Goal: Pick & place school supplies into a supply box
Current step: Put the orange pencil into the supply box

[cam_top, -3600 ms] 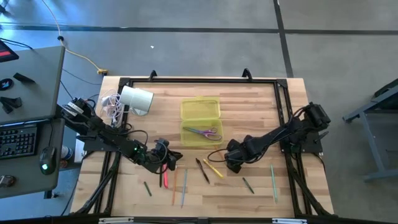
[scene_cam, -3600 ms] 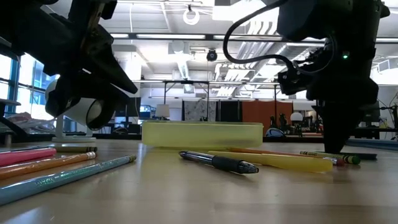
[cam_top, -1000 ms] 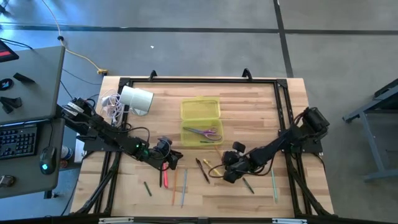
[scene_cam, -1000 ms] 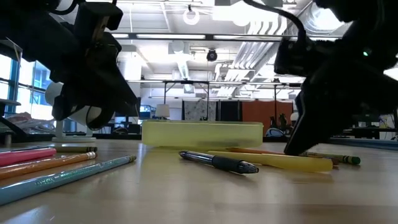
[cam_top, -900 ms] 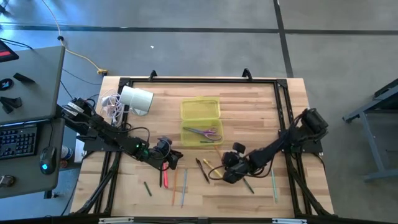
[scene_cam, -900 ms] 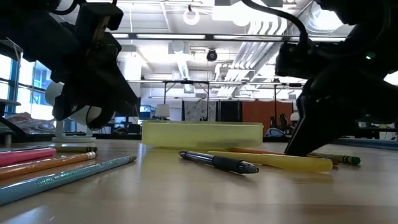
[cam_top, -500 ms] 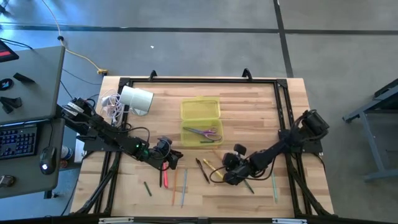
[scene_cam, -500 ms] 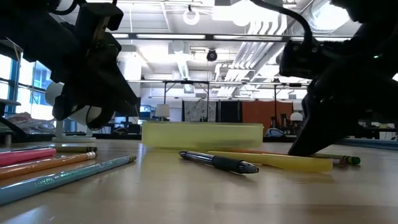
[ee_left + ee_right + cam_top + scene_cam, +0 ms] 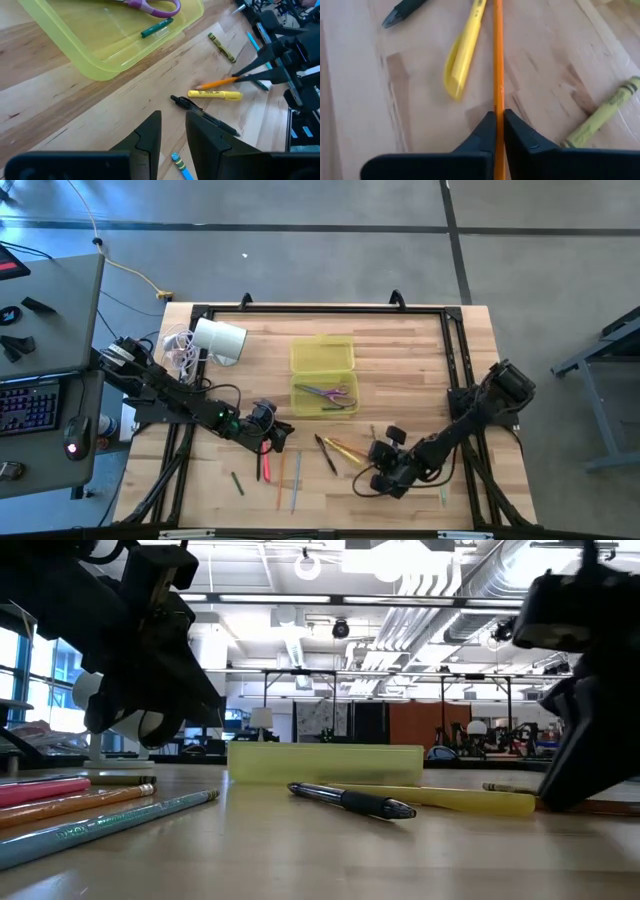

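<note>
The supply box (image 9: 322,375) is a shallow yellow-green tray (image 9: 95,45). In it lie the purple-handled scissors (image 9: 157,6) and a green pen (image 9: 156,27). On the wood in front of it lie a black pen (image 9: 202,114), a yellow highlighter (image 9: 215,94) and an orange pencil (image 9: 216,83). My right gripper (image 9: 499,116) is low near the table's front right (image 9: 380,467) and is shut on the orange pencil. My left gripper (image 9: 173,116) hovers open left of the black pen (image 9: 274,438), with nothing between its fingers. My right gripper pinches the orange pencil's shaft (image 9: 498,102) between its two fingers, near the middle of its length. The fingers slant down from the right and lie along the pencil. I cannot tell whether the pencil is lifted off the wood.
A white cylinder with cables (image 9: 220,340) lies at the back left. Pink, orange and light blue pencils (image 9: 280,472) lie near the front edge below my left gripper. A green crayon (image 9: 605,116) and a pale green pencil (image 9: 440,472) lie beside my right gripper.
My right gripper has travelled low over the wood toward the table's near edge and right, away from the supply box. My left gripper has kept still.
</note>
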Motion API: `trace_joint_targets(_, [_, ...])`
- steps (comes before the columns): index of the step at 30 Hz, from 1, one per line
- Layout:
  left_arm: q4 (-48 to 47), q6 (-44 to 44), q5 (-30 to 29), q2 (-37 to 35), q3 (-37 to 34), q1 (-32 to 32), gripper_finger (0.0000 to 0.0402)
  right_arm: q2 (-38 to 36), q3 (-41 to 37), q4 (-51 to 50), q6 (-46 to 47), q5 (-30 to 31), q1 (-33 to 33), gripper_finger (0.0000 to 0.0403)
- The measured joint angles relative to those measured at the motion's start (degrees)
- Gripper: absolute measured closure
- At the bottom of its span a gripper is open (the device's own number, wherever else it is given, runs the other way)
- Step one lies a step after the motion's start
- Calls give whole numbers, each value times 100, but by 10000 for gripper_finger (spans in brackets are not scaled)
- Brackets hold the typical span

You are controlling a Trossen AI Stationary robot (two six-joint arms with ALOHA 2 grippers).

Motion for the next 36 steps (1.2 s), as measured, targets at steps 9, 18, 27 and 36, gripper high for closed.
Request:
trace_joint_targets(9, [11,0,-48,0,0,0,277,8,-9,170,-47,467,155,394])
trace_joint_targets(18, [14,0,-68,0,0,0,277,-82,-13,190,-67,435,140,396])
trace_joint_targets(27, [14,0,-92,0,0,0,277,-656,-13,74,-683,550,-124,395])
trace_joint_targets(36, [14,-1,-94,0,0,0,277,-867,-11,62,-2266,806,-1286,400])
